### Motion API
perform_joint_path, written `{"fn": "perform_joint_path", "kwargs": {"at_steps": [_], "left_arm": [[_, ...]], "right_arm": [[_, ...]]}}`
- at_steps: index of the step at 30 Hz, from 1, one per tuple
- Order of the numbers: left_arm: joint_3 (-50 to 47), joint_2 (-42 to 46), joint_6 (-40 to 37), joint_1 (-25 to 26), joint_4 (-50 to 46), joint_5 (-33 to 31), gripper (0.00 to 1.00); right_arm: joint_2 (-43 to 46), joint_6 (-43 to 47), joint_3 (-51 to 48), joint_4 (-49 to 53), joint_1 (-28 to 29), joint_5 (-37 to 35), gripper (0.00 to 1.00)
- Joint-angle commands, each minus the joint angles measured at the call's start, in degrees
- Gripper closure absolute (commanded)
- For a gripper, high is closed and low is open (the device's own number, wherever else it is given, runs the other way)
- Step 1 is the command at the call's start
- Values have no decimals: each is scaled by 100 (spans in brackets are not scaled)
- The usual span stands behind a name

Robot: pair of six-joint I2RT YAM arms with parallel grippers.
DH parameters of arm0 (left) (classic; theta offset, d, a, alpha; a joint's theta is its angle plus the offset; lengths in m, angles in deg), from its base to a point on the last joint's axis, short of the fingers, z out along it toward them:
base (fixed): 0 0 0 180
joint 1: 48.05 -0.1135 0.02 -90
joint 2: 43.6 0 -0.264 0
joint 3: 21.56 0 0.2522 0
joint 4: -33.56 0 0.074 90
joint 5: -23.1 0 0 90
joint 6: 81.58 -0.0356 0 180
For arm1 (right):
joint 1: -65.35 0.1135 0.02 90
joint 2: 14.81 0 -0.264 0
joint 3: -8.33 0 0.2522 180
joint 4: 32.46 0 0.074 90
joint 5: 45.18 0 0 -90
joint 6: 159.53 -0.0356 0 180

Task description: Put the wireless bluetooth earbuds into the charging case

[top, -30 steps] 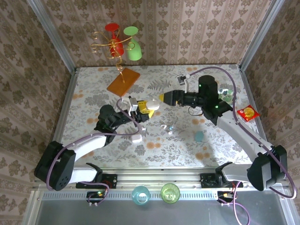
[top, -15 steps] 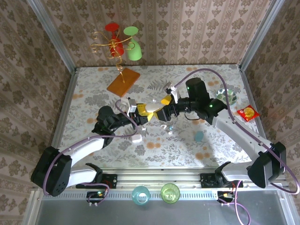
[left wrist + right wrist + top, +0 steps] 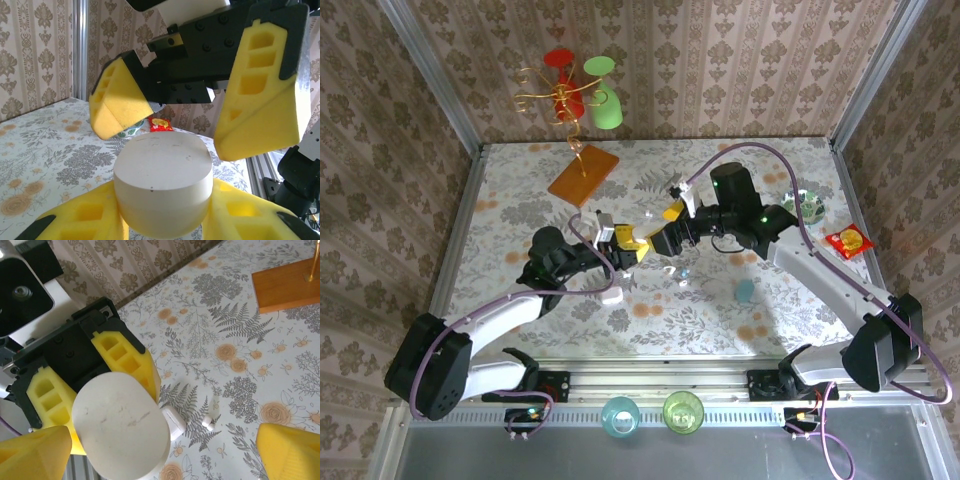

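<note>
A white pebble-like charging case [image 3: 162, 185] sits upright, lid closed, with my left gripper [image 3: 162, 212] shut on its sides. In the right wrist view the same case [image 3: 122, 427] stands in front of the left gripper's yellow fingers [image 3: 125, 357]. My right gripper [image 3: 162, 455] is open, its yellow pads hanging wide apart on either side of the case without touching it. From above, the two grippers [image 3: 625, 243] [image 3: 662, 238] meet near the table's middle. Two tiny whitish earbuds [image 3: 207, 424] lie on the table; in the top view the earbuds [image 3: 677, 272] are just in front of the grippers.
A small white boxy case [image 3: 612, 295] lies in front of the left gripper, and a pale blue case [image 3: 745, 290] to the right. An orange base [image 3: 583, 175] with a wire stand is at the back. A red packet [image 3: 848, 241] and a green dish [image 3: 808, 205] are at the far right.
My right arm has swung left, bringing its open fingers up to the case. The left gripper has kept its hold and barely moved.
</note>
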Motion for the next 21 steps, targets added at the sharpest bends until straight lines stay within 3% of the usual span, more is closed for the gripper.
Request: {"fn": "perform_joint_path", "kwargs": {"at_steps": [1, 5, 14, 21], "left_arm": [[49, 116, -39, 37, 94, 86, 71], [62, 121, 24, 37, 130, 94, 71], [36, 103, -151, 37, -29, -11, 71], [27, 103, -204, 37, -18, 2, 71]], "right_arm": [[-119, 162, 242, 182, -11, -250, 4], [-316, 233, 321, 306, -12, -558, 4], [-205, 329, 220, 295, 34, 104, 4], [102, 444, -70, 270, 72, 92, 4]]}}
